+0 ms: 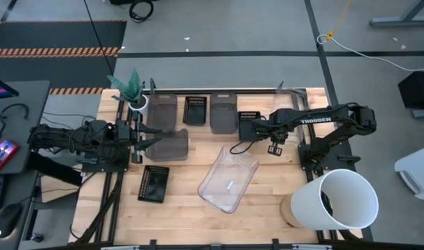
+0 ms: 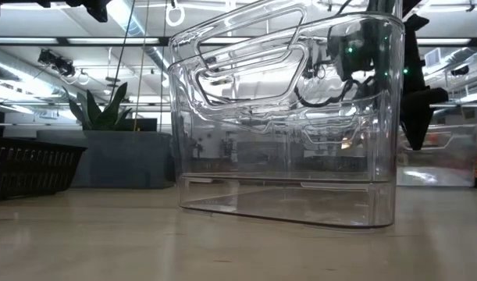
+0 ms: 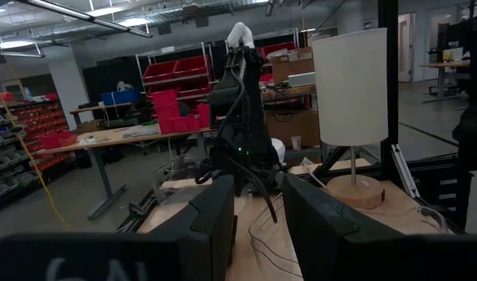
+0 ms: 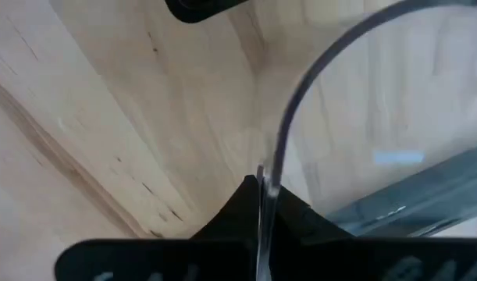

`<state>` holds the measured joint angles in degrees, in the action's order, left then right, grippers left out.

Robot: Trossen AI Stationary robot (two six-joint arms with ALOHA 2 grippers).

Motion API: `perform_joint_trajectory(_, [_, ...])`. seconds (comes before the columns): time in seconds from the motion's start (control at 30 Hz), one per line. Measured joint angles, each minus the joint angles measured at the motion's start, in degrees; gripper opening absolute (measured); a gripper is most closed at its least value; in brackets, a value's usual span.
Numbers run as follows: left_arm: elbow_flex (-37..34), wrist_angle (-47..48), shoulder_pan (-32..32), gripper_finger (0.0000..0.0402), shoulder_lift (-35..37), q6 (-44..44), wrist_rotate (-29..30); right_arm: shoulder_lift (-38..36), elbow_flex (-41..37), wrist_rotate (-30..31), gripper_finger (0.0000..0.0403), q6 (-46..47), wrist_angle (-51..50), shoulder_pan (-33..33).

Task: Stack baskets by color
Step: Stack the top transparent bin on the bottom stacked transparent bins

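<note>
Sorting part-way: right gripper (image 4: 261, 204) is pinched on the rim of the clear bin (image 1: 229, 180), which lies mid-table and appears to have a second clear bin nested inside. Left gripper (image 1: 143, 137) is above a grey bin (image 1: 166, 146) beside it. Two more grey bins (image 1: 163, 108) (image 1: 223, 112) and three black bins (image 1: 195, 110) (image 1: 153, 183) lie unstacked on the table (image 1: 267, 194). Judged: clear, grey and black remain.

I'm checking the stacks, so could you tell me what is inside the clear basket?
The clear basket seems to hold a second clear one nested inside; otherwise only table shows through.
</note>
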<state>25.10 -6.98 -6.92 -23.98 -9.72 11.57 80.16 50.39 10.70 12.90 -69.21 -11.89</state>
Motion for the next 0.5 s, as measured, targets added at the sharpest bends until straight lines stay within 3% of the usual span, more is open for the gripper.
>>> perform_joint_trajectory(0.23, [0.0,-0.02,-0.02,0.0119,0.0,-1.46,1.08,0.04,4.73,-0.24,0.0003,2.6,-4.4,0.01])
perform_joint_trajectory(0.5, [0.02,-0.07,-0.02,0.0119,0.01,-1.49,1.29,0.04,15.41,-0.05,0.0002,9.84,-13.84,0.45])
